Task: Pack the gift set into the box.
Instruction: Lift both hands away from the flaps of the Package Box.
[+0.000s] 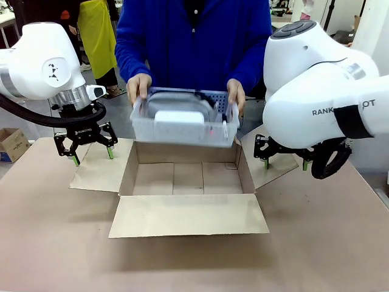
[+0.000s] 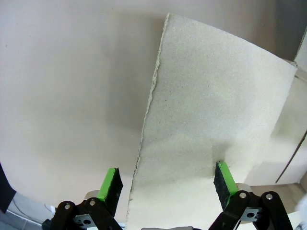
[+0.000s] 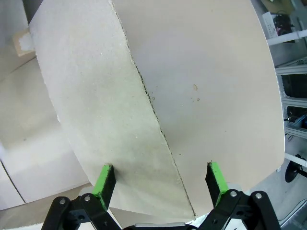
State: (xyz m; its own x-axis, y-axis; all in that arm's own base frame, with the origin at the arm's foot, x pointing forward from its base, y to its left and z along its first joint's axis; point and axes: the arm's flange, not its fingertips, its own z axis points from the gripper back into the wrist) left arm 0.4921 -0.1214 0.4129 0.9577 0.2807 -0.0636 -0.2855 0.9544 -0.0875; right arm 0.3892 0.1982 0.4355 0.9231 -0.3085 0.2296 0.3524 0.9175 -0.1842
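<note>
Grey perforated plastic tray (image 1: 182,131), carrying a grey pouch and a white flat case, is held by the person's hands (image 1: 138,85) just above the far rim of the open brown corrugated carton (image 1: 182,176); it is not yet inside.

Left gripper (image 1: 93,156) and right gripper (image 1: 285,163) are spread wide and empty, low over the side flaps; whether they touch the flaps cannot be told.

Risks judged: the tray could catch on the rim, or an unrestrained flap could spring up into it.

Legible: small "ROBOTIQ" on the left gripper; partial "RANK…OT" on the right arm.
</note>
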